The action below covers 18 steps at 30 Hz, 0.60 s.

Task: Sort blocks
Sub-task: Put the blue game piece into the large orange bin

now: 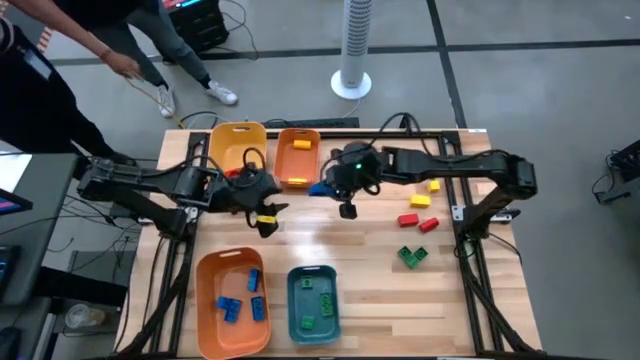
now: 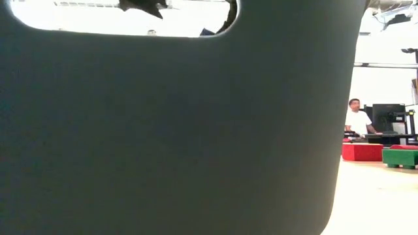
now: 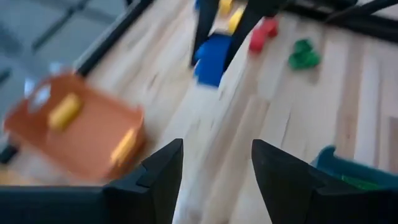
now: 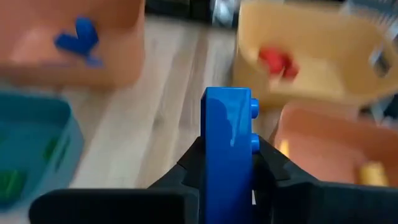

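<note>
The right pincer (image 4: 227,165) is clamping a blue block (image 4: 227,149) upright between its two dark fingers, studs facing sideways, and is hanging above the middle of the table (image 1: 360,290). Around it, from above: at twelve o'clock a small orange bin (image 1: 297,158) is holding yellow blocks, at eleven o'clock a yellow bin (image 1: 238,146) is holding a red block (image 4: 277,61), at seven o'clock a large orange bin (image 1: 232,302) is holding blue blocks (image 1: 243,300), and at six o'clock a teal bin (image 1: 313,303) is holding green ones (image 1: 312,305). At three to four o'clock, loose blocks are lying on the bare wood: two yellow blocks (image 1: 426,193), two red blocks (image 1: 417,222) and a green cluster (image 1: 412,256), well apart from the bins.

The left pincer (image 3: 216,168) is standing with its fingers apart and nothing between them, hovering at nine o'clock of the right one, just in front of the yellow bin; the left arm (image 1: 150,185) is lying across that bin's near edge and covering part of it.

In the low view a dark bin wall (image 2: 176,130) is filling almost the whole picture and hiding most of the table and of both arms; only a red block (image 2: 362,151) and a green one (image 2: 400,156) are showing at three o'clock, with a seated person (image 2: 356,119) far behind. Both wrist views are smeared, so the bin contents there are hard to count. A person's legs (image 1: 185,60) are showing beyond the table at eleven o'clock, beside a white tower fan (image 1: 354,50).
</note>
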Each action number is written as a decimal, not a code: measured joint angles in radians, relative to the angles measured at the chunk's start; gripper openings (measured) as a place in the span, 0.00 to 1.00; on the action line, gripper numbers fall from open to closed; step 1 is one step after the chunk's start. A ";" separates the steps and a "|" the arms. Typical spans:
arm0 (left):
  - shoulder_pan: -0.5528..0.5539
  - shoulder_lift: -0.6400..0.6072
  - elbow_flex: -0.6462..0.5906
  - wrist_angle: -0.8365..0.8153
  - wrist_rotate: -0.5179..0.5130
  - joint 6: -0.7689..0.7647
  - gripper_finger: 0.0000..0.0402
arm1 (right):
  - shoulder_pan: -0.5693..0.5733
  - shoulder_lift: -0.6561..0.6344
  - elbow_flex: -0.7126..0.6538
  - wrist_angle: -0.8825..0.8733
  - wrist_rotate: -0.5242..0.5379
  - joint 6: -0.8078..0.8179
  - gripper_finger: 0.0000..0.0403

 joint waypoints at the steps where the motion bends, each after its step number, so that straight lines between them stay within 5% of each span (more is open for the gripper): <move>1: 0.002 0.005 0.000 0.042 0.002 0.046 0.47 | 0.004 -0.012 0.000 0.027 0.000 0.000 0.20; 7: 0.008 0.039 0.000 0.251 0.045 0.327 0.51 | 0.019 -0.056 0.000 0.140 -0.017 -0.001 0.20; 18: 0.066 0.065 -0.001 0.353 0.026 0.291 0.55 | 0.032 -0.076 0.000 0.123 -0.020 -0.004 0.20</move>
